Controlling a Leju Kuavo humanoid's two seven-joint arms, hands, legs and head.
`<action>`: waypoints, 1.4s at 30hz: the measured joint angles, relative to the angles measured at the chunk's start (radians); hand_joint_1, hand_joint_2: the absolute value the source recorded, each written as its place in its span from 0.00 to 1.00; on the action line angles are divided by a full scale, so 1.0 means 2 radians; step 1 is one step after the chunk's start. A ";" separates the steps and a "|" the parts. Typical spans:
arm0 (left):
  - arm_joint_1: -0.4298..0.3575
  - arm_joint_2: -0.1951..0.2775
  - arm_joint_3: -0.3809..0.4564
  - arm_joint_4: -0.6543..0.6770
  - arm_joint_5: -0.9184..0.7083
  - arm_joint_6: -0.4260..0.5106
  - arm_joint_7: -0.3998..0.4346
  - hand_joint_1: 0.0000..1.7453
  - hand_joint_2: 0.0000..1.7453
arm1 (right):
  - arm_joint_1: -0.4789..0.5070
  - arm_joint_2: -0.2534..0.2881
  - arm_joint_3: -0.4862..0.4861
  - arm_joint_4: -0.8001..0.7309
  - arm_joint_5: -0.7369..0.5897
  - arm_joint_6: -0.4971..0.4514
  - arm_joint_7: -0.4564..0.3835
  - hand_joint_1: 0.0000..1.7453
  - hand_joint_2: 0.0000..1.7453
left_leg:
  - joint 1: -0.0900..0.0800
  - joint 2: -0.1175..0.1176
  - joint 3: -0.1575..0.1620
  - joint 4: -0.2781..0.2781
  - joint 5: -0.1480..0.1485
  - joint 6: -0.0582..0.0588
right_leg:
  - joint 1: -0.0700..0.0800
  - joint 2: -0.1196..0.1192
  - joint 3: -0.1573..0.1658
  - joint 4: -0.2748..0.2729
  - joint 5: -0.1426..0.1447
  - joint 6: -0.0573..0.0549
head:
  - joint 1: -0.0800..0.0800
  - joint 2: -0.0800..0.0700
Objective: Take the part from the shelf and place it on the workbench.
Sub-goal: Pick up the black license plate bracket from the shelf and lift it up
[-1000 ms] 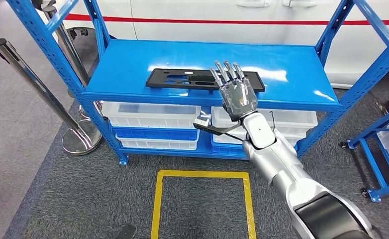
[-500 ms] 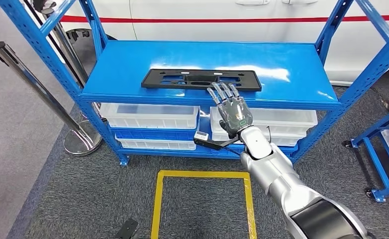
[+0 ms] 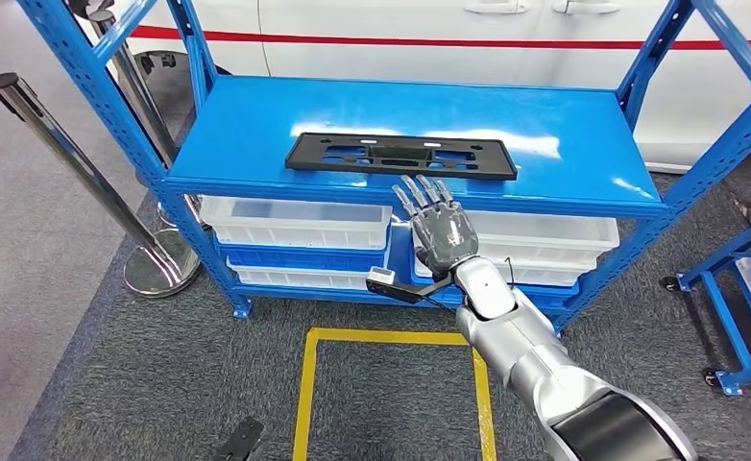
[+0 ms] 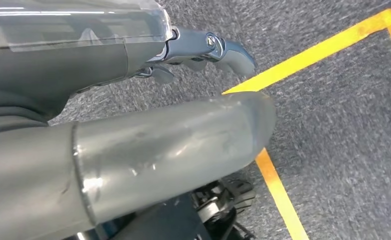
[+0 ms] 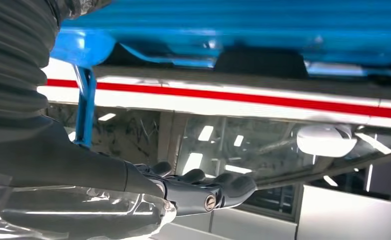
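Observation:
A flat black part (image 3: 400,156) with cut-outs lies along the front of the blue shelf's top board (image 3: 256,115). My right hand (image 3: 436,226) is raised in front of the shelf's front edge, just below the part, fingers spread and holding nothing. In the right wrist view the fingers (image 5: 203,192) reach out level beneath the blue shelf edge (image 5: 83,47), and the part's dark edge (image 5: 261,62) shows on it. My left hand (image 4: 203,47) hangs over the grey carpet, fingers stretched out and holding nothing.
White bins (image 3: 295,223) fill the lower shelf. Two chrome stanchion posts (image 3: 84,173) stand at the left. A yellow taped square (image 3: 391,336) marks the carpet before the shelf. A white car (image 3: 448,29) is behind, and another blue rack (image 3: 737,288) at the right.
My right hand has drawn back and down from over the part's right half to in front of the shelf edge. The part lies where it was; the camera shifted slightly.

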 joint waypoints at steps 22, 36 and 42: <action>0.001 0.001 -0.008 0.000 0.000 -0.002 -0.001 0.00 0.00 | 0.015 -0.001 -0.011 -0.014 0.016 -0.001 0.001 0.00 1.00 | 0.004 0.000 -0.061 0.117 -0.036 -0.023 | -0.004 0.001 0.010 -0.015 0.008 -0.016 | 0.000 0.000; -0.002 0.002 -0.015 -0.001 0.001 -0.002 -0.001 0.00 0.00 | 0.016 -0.003 -0.024 -0.021 0.021 -0.001 0.000 0.00 1.00 | 0.001 0.000 -0.001 0.003 -0.002 0.006 | -0.002 0.000 -0.059 0.109 -0.036 0.005 | 0.000 0.000; -0.003 0.002 -0.019 -0.001 0.001 -0.003 -0.001 0.00 0.00 | 0.016 -0.003 -0.028 -0.022 0.027 -0.001 0.001 0.00 1.00 | -0.002 -0.002 -0.004 0.018 -0.016 -0.006 | 0.000 0.001 -0.011 -0.010 0.021 -0.003 | 0.000 0.000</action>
